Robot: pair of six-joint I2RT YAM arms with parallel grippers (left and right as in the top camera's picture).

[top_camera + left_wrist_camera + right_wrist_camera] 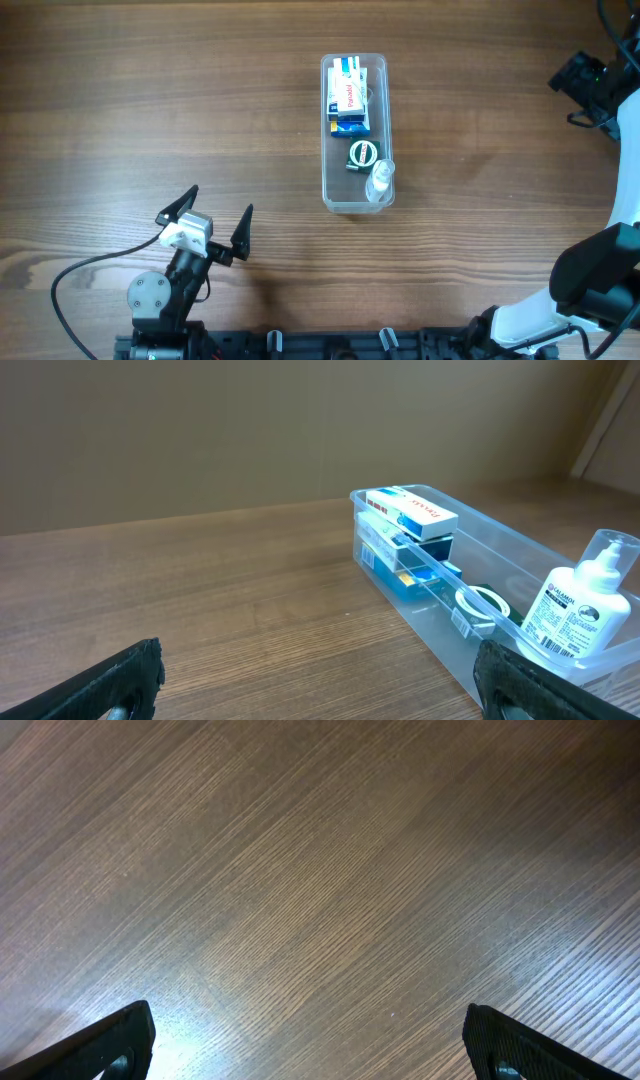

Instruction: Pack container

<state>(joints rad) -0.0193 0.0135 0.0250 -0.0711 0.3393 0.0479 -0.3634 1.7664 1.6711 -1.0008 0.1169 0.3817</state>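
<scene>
On a dark wood-grain table (150,100), the long clear plastic container (340,190) sits at centre, holding stacked blue-and-white boxes (348,95) and a white bottle (380,182); left gripper (221,199) and right gripper (305,1012) both spread wide, empty

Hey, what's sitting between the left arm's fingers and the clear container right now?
Nothing: only bare wooden table lies between the left fingers and the container. The overhead view shows it; the left wrist view agrees.
</scene>
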